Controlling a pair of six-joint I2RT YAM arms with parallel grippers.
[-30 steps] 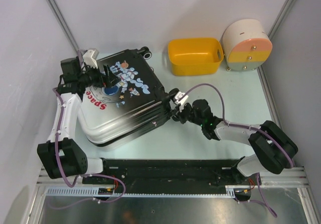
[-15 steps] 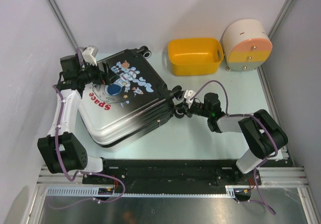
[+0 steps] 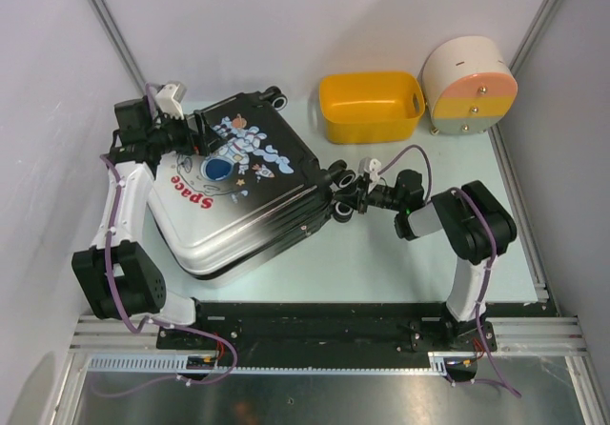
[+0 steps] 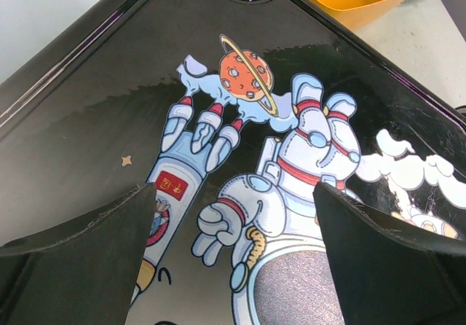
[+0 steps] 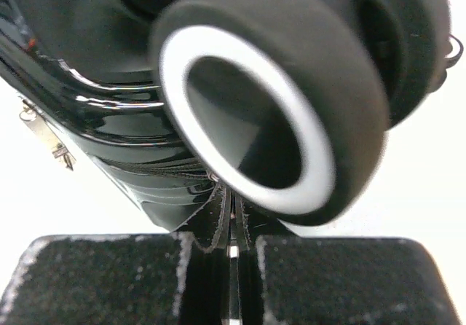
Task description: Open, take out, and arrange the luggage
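Observation:
The luggage [image 3: 238,201] lies flat at the table's left, closed, its astronaut "Space" print facing up and its black wheels toward the back and right. My left gripper [image 3: 203,139] hovers open just over the lid's far left part; in the left wrist view its fingers [image 4: 80,230] straddle the printed astronaut [image 4: 306,150] without holding anything. My right gripper [image 3: 348,196] is at the case's right corner beside a wheel [image 5: 269,99]. There it is shut on the thin zipper pull [image 5: 231,223], which runs up to the zip seam of the shell [image 5: 138,157].
A yellow plastic basket [image 3: 370,108] stands behind the right gripper at the back. A round cream-and-orange drawer box [image 3: 469,87] is in the back right corner. Grey walls close in on the left and right.
The right gripper has carried the zipper pull slightly toward the back at the case's right corner by the wheel, its arm folding in. The left gripper shifted slightly toward the back left.

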